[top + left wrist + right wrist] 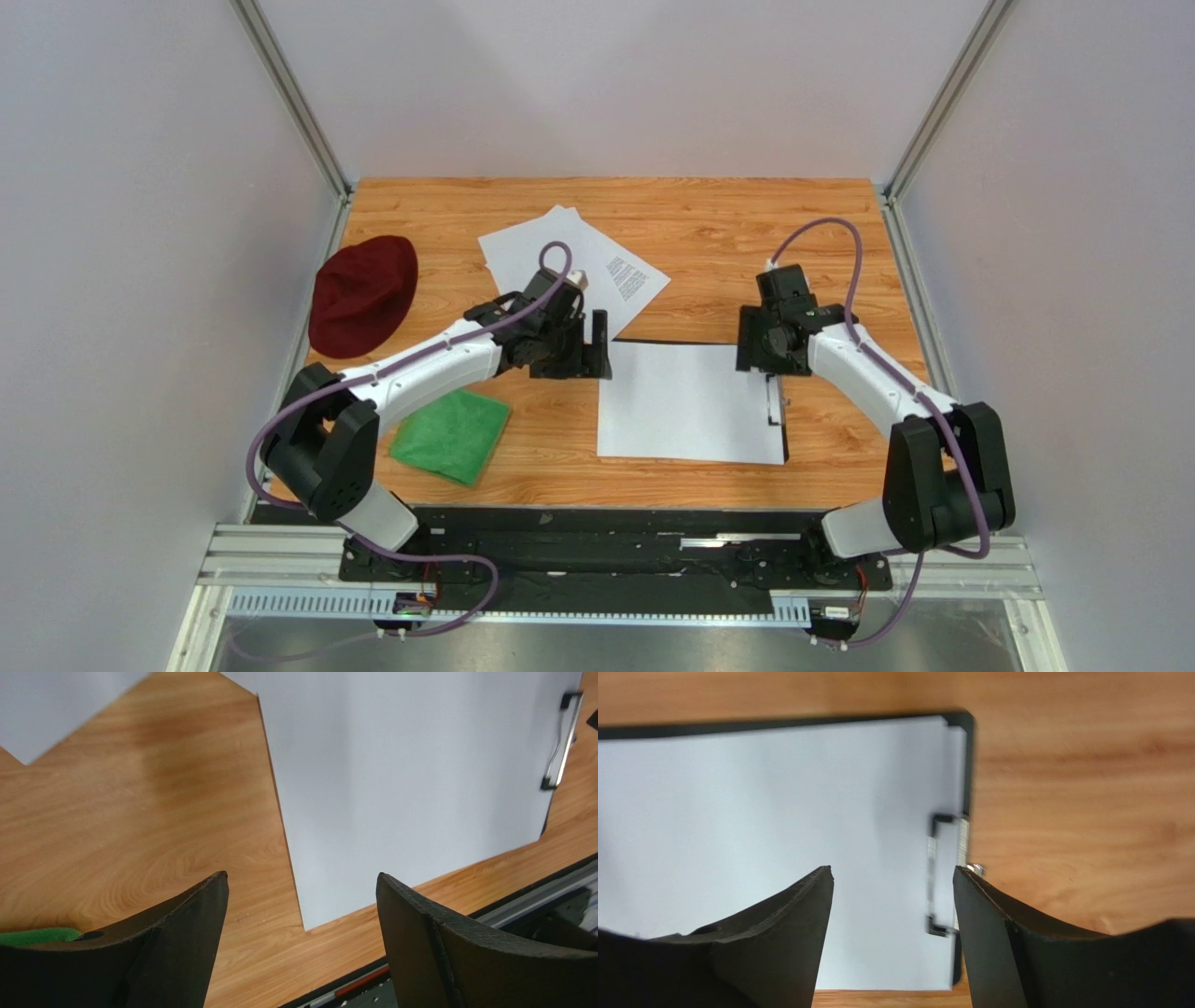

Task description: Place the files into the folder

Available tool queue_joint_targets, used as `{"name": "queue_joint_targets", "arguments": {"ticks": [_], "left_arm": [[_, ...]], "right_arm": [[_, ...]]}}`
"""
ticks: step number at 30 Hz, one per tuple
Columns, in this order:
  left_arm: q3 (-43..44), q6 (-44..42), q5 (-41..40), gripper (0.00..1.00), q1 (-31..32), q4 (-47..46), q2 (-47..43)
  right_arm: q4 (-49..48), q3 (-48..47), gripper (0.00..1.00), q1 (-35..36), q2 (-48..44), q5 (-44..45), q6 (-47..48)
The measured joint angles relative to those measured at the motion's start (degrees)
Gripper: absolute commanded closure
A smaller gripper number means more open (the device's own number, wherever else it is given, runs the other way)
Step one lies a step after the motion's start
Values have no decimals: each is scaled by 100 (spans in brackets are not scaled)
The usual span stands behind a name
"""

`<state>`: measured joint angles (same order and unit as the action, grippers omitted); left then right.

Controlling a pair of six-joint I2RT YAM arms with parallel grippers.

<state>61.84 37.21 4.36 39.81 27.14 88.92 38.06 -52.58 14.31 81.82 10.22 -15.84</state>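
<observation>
A white sheet (687,403) lies on the black folder (781,431), which shows only as a thin dark rim on the sheet's right and back sides. The folder's metal clip (943,876) sits on the sheet's right side. More sheets (572,263), one with printed text, lie fanned at the back. My left gripper (601,345) is open and empty above the sheet's back left corner. In the left wrist view (302,876) its jaws stand wide over the sheet (421,777). My right gripper (759,356) is open and empty over the back right corner. Its wrist view (892,870) shows the folder's rim (968,749).
A dark red hat (363,291) lies at the left back. A green square cloth (450,434) lies front left, under the left arm; it also shows in the left wrist view (35,936). The metal rail (617,539) runs along the near edge.
</observation>
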Motion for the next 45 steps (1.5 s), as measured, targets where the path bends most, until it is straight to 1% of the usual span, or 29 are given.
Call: {"name": "queue_joint_targets", "arguments": {"ticks": [2, 4, 5, 7, 10, 11, 16, 19, 22, 28, 33, 41, 45], "left_arm": [[4, 46, 72, 19, -326, -149, 0], [114, 111, 157, 23, -741, -264, 96], [256, 138, 190, 28, -901, -297, 225], [715, 160, 341, 31, -1250, -345, 651], [1486, 216, 664, 32, -1650, -568, 1467], [1683, 240, 758, 32, -1746, -632, 1703], [2234, 328, 962, 33, -2059, -675, 2575], [2264, 409, 977, 33, -2079, -654, 2802], [2256, 531, 973, 33, -2068, -634, 2903], [2013, 789, 949, 33, -2068, -820, 2905], [1923, 949, 992, 33, -2068, -986, 2905], [1875, 1075, 1036, 33, -2079, -1080, 2905], [1838, 1141, 1069, 33, -2085, -1163, 2905]], "right_arm": [[-302, -323, 32, 70, 2, -424, -149], [-693, -898, 32, 153, 358, -1005, -389], [-850, -1373, 32, 219, 704, -1270, -535], [-1198, -2055, 32, 348, 1333, -1572, -688], [-1563, -3353, 32, 708, 2573, -1978, -844], [-1644, -3580, 32, 796, 2837, -2050, -850], [-1493, -4933, 33, 1272, 4275, -2264, -592], [-1257, -5407, 33, 1436, 4741, -2249, -343], [-1054, -5611, 32, 1484, 4940, -2129, -111], [-804, -5646, 32, 1506, 5042, -1803, 264], [-706, -5689, 33, 1534, 5222, -1709, 422], [-743, -5709, 33, 1565, 5230, -1770, 389], [-892, -5685, 33, 1550, 5230, -2006, 227]]}}
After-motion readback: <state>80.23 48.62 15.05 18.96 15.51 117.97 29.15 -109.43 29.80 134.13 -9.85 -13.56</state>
